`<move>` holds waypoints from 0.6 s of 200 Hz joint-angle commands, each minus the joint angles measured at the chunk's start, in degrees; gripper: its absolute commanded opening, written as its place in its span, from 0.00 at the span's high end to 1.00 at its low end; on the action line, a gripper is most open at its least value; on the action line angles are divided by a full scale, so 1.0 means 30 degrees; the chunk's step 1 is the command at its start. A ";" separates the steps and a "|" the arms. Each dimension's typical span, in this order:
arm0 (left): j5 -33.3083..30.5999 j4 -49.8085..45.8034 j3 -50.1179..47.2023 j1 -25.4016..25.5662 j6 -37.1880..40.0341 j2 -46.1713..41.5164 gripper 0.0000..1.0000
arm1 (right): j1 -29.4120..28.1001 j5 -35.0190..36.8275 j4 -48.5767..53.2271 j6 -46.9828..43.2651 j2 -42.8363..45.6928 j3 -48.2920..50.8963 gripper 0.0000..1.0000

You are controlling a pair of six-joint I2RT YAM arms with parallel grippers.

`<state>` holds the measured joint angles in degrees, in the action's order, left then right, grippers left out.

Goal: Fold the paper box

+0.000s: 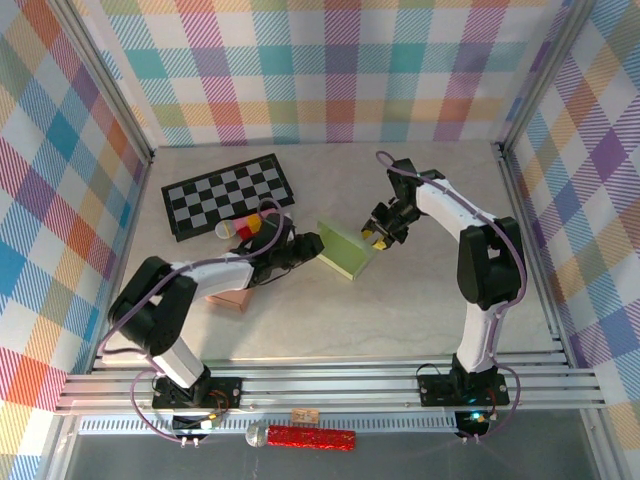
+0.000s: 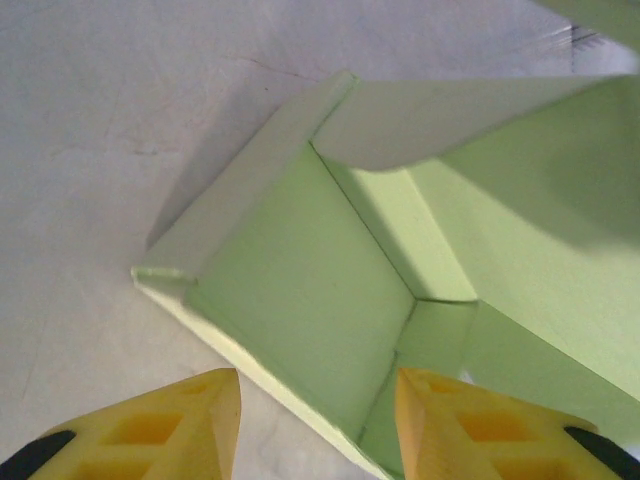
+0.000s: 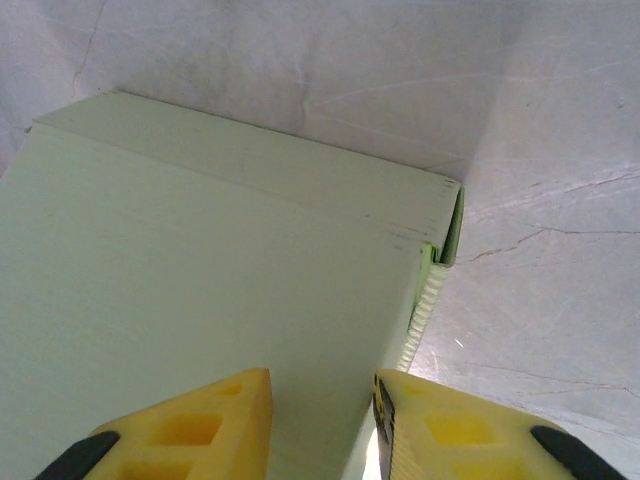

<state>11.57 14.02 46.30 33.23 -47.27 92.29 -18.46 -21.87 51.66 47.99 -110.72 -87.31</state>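
The pale green paper box (image 1: 345, 250) lies mid-table, partly folded, with its walls raised. My left gripper (image 1: 305, 247) is at the box's left side. In the left wrist view this gripper (image 2: 318, 425) is open, and the near box wall (image 2: 290, 300) runs between its yellow fingers, one outside and one over the green inside. My right gripper (image 1: 378, 233) is at the box's right end. In its own view this gripper (image 3: 320, 430) stands open just over a whitish outer panel (image 3: 200, 280), with the right finger (image 3: 450, 430) against the panel's corrugated edge.
A black-and-white checkered mat (image 1: 228, 195) lies at the back left, with a small white cup and red-yellow pieces (image 1: 240, 227) at its front edge. A pink block (image 1: 232, 298) sits under the left arm. Checked walls enclose the table.
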 commanded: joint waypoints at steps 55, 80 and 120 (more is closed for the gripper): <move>-0.1530 -1.5122 0.7979 -0.1117 0.2193 -0.3213 0.36 | -0.0121 0.0360 0.0417 0.0287 0.0607 -0.0423 0.64; -0.0358 -1.8405 1.3203 -0.2073 0.4396 0.0619 0.38 | -0.0126 0.0551 0.0591 0.0215 0.0607 -0.0498 0.63; 0.1881 -2.0279 1.9019 -0.2495 0.6973 0.6381 0.39 | -0.0124 0.0443 0.0505 0.0176 0.0658 -0.0432 0.62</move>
<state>11.77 -36.14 97.30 26.02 -33.58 103.09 -18.46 -20.67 51.96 48.64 -110.41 -87.44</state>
